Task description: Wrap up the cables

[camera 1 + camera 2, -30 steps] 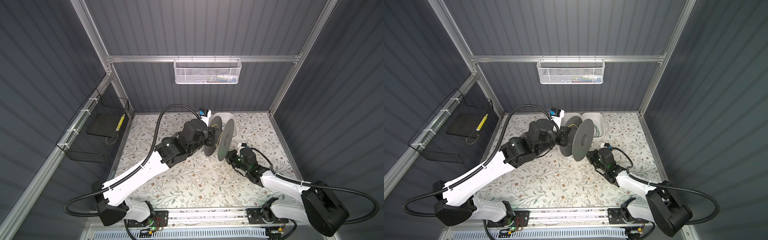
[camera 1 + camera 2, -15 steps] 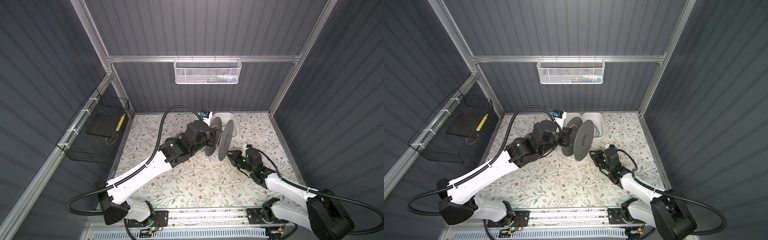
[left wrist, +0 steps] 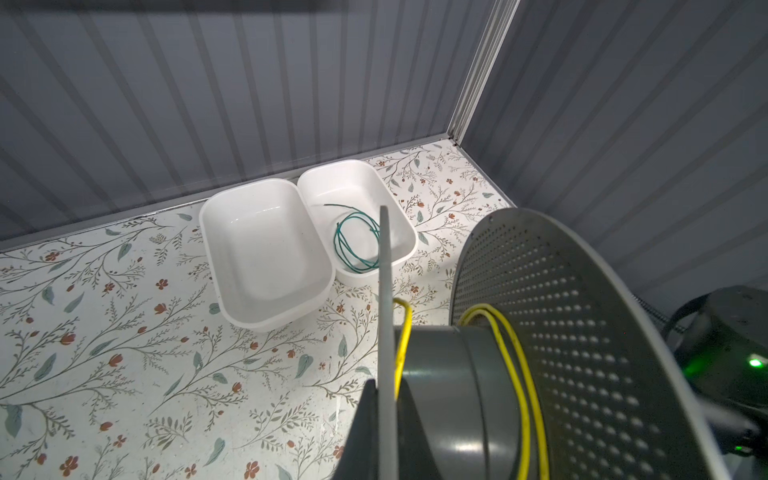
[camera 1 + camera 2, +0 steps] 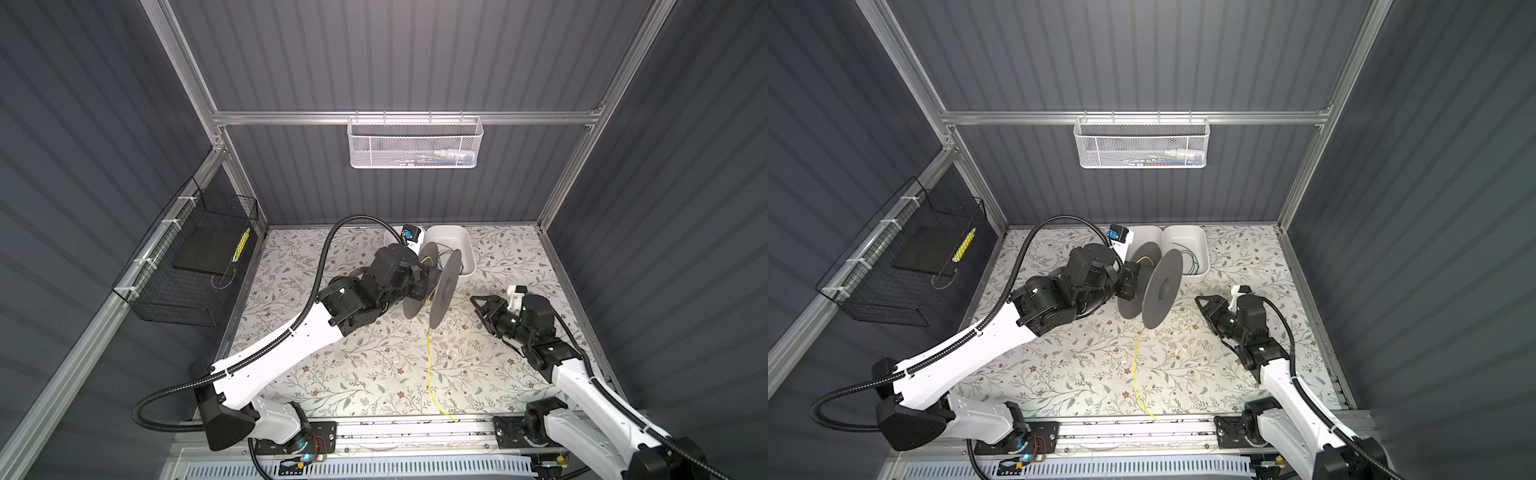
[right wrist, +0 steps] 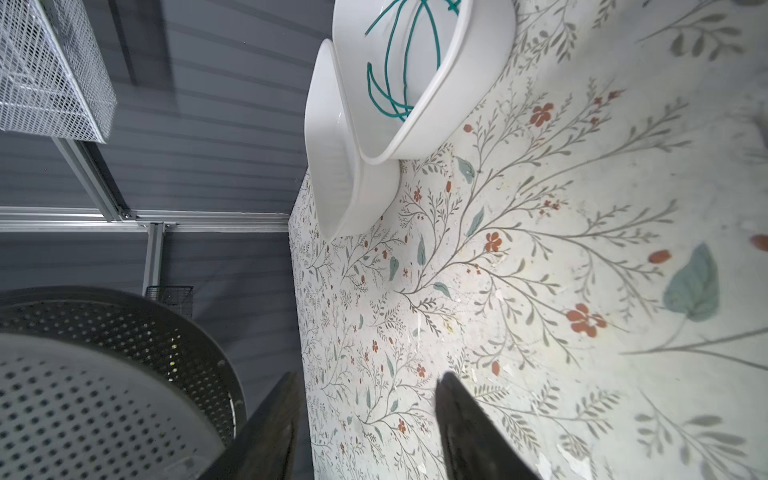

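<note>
I've got the left end effector (image 4: 1128,286) clenched on the grey spool (image 4: 444,291) by one flange; the yellow cable (image 4: 429,365) loops its hub and trails across the floral bench (image 4: 353,374) to the front rail (image 4: 415,428). The right end effector (image 5: 369,380) gapes released, empty, near the spool. The green cable (image 3: 338,245) lies coiled in the white tray (image 3: 349,178) by the ribbed grey wall (image 4: 415,199).

Floral table (image 4: 374,374), grey spool (image 4: 444,291), yellow cable (image 4: 429,365)
</note>
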